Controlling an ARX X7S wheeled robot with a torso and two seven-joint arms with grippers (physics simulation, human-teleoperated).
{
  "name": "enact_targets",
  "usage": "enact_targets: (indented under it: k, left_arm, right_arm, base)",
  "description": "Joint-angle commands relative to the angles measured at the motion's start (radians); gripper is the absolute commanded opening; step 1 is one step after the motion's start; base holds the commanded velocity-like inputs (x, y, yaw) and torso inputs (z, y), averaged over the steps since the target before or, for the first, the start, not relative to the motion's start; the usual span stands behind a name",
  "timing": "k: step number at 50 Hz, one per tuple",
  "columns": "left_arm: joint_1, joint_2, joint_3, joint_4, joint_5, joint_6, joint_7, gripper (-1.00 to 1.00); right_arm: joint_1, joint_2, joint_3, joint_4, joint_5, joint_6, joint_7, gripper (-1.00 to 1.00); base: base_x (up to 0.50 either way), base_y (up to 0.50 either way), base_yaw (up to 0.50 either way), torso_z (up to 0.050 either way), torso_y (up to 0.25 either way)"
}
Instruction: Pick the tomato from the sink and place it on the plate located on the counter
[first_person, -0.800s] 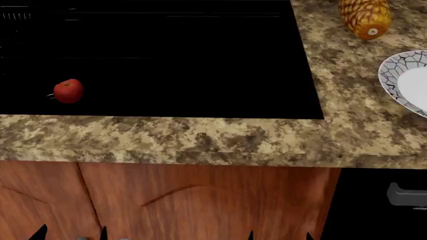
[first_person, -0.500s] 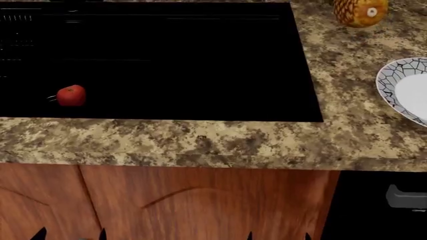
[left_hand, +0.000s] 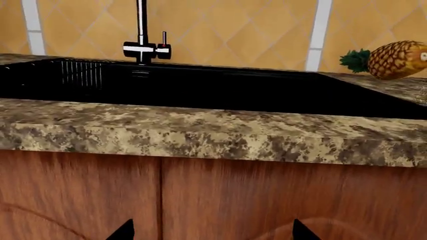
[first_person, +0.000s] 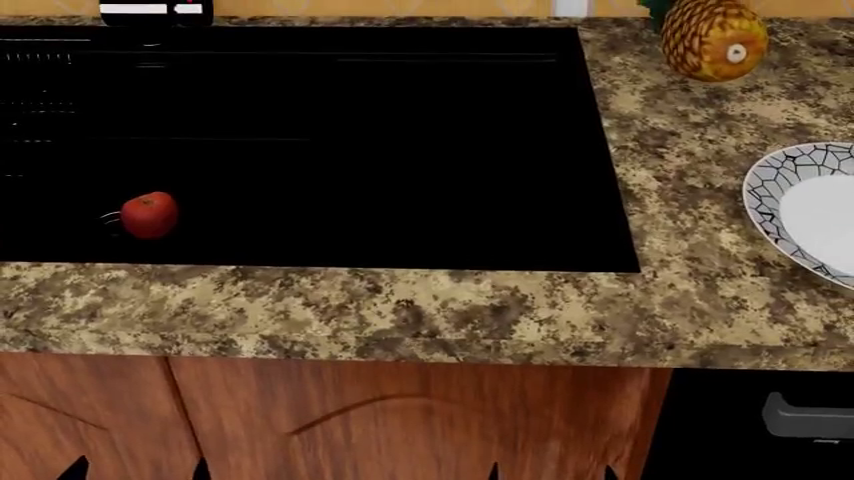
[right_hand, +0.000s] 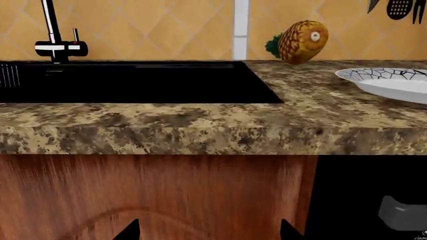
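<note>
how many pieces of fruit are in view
2: a small glossy red tomato in the black sink at its front left, and a yellow-orange pineapple on the granite counter behind the plate.

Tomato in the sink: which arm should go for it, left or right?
Probably left. The tomato lies at the sink's left end, roughly above the left tool; the right tool sits nearer the plate. Both tools are low, below the counter, and open.
</note>
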Motion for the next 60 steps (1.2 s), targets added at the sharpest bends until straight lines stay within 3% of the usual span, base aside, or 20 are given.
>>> enact_targets:
  k: [1,7,13,18,27,38,50,60]
  left_arm:
    - [0.008,-0.015,0.016,0.012,-0.018,0.007,-0.008,1.0]
    - [0.015,-0.02,0.019,0.032,-0.033,0.031,-0.006,1.0]
    - [-0.067,-0.073,-0.023,0.273,-0.125,-0.281,-0.065,1.0]
    - [-0.194,-0.134,-0.05,0.448,-0.214,-0.559,-0.105,1.0]
    - [-0.453,-0.201,-0.102,0.513,-0.309,-0.781,-0.121,1.0]
    - [-0.766,-0.245,-0.028,0.333,-0.278,-0.843,-0.077,1.0]
    - [-1.08,-0.189,0.056,-0.083,-0.229,-0.752,0.019,1.0]
    - [-1.228,-0.156,0.095,-0.322,-0.194,-0.708,0.053,1.0]
  right_arm:
    - [0.003,0.009,-0.015,-0.003,0.011,-0.002,0.011,1.0]
    - [0.004,0.013,-0.019,-0.018,0.019,0.007,0.017,1.0]
    - [0.081,0.064,-0.019,-0.291,0.033,0.266,0.041,1.0]
    - [0.197,0.084,-0.001,-0.38,0.05,0.398,0.049,1.0]
    - [0.441,0.099,0.02,-0.375,0.096,0.552,0.025,1.0]
    - [0.77,0.083,-0.009,-0.135,0.108,0.62,-0.031,1.0]
    - [1.006,0.051,-0.056,0.212,0.083,0.536,-0.094,1.0]
    - [1.184,0.031,-0.085,0.516,0.053,0.442,-0.132,1.0]
  base:
    - [0.0,0.0,0.0,0.05,0.0]
    - [0.0,0.0,0.0,0.05,0.0]
    - [0.0,0.0,0.0,0.008,0.0]
    - [0.0,0.0,0.0,0.0,0.0]
    - [0.0,0.0,0.0,0.0,0.0]
    - [0.0,0.0,0.0,0.0,0.0]
    - [0.0,0.0,0.0,0.0,0.0]
    - [0.0,0.0,0.0,0.0,0.0]
